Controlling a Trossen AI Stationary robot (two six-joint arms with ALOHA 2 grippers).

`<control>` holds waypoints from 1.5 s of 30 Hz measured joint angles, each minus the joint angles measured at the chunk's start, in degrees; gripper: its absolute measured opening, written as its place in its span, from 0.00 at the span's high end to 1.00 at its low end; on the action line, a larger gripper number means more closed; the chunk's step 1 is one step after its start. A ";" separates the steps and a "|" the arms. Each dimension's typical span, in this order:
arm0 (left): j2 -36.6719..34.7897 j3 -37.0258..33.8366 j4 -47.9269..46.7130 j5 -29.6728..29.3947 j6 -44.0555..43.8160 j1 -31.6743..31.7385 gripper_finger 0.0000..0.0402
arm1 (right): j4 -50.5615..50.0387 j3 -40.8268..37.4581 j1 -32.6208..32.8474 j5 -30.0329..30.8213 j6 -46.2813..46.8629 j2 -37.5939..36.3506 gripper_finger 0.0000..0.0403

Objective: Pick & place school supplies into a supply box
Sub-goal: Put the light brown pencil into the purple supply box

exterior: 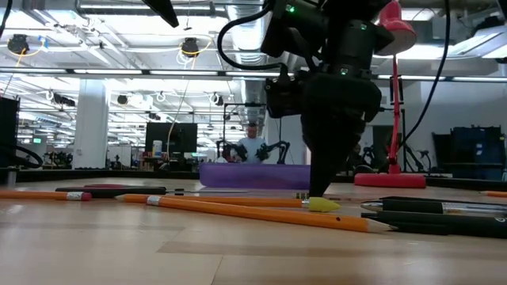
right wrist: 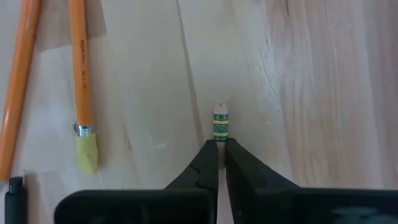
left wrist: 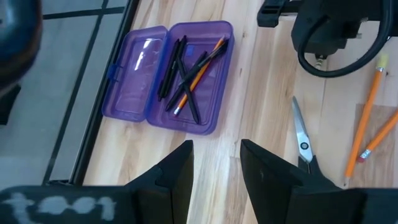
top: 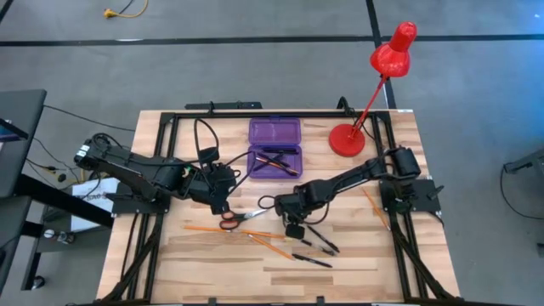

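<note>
Closest to me on the pale wood table [top: 204, 263], I see orange pencils [exterior: 261, 212] and black pens [exterior: 432, 207] lying loose along the near edge. My right gripper [right wrist: 219, 149] is down at the tabletop among them, its fingers pressed together on the end of one pencil [right wrist: 220, 122], whose green-banded tip shows just past the fingertips. Another pencil with a pale yellow eraser [right wrist: 83, 87] lies just beside it.

A little farther in, the red-handled scissors [top: 240, 219] lie flat. My left gripper [left wrist: 216, 163] hangs above the boards next to them, its fingers parted and holding nothing.

Beyond that sits the purple supply box [top: 274, 148], lid open, with several pens and an orange pencil crossed inside. A red desk lamp [top: 374, 85] stands just beside it.

Past the table edge, the floor is grey. The low view shows an open workshop hall with ceiling lights, monitors, and a person seated far back.
</note>
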 joint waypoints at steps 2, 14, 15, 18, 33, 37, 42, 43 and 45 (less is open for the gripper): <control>0.00 0.00 0.00 -0.01 0.01 0.00 0.69 | -1.56 1.23 0.00 0.52 -1.09 0.18 1.00; 0.00 0.00 -0.45 -1.43 0.79 0.02 0.69 | -8.61 6.26 -1.00 3.05 -3.72 -1.29 0.99; 0.00 0.00 -0.73 -1.50 0.77 0.02 0.69 | -8.40 6.44 -1.24 3.15 -3.84 -1.82 0.99; 0.00 0.00 -1.25 -1.52 0.76 0.02 0.69 | -9.11 7.05 -2.21 4.05 -3.98 -3.32 0.99; -0.02 -0.02 -1.82 -1.69 -0.14 0.02 0.69 | -13.15 7.22 -0.87 -2.15 -26.88 -6.17 0.94; -0.02 -0.02 -2.01 -2.37 -0.80 0.02 0.69 | -13.71 5.77 1.74 -0.60 -28.30 -6.17 0.84; -0.02 -0.02 -2.02 -3.44 -0.85 0.06 0.69 | -13.48 2.92 2.95 -0.82 -26.18 -6.16 0.72; -0.02 -0.02 -2.03 -3.85 -0.87 0.06 0.69 | -13.38 2.43 3.22 -0.81 -25.89 -6.14 0.70; -0.02 -0.02 -2.03 -4.37 -0.87 0.06 0.69 | -13.04 1.98 3.70 -0.84 -24.93 -6.15 0.66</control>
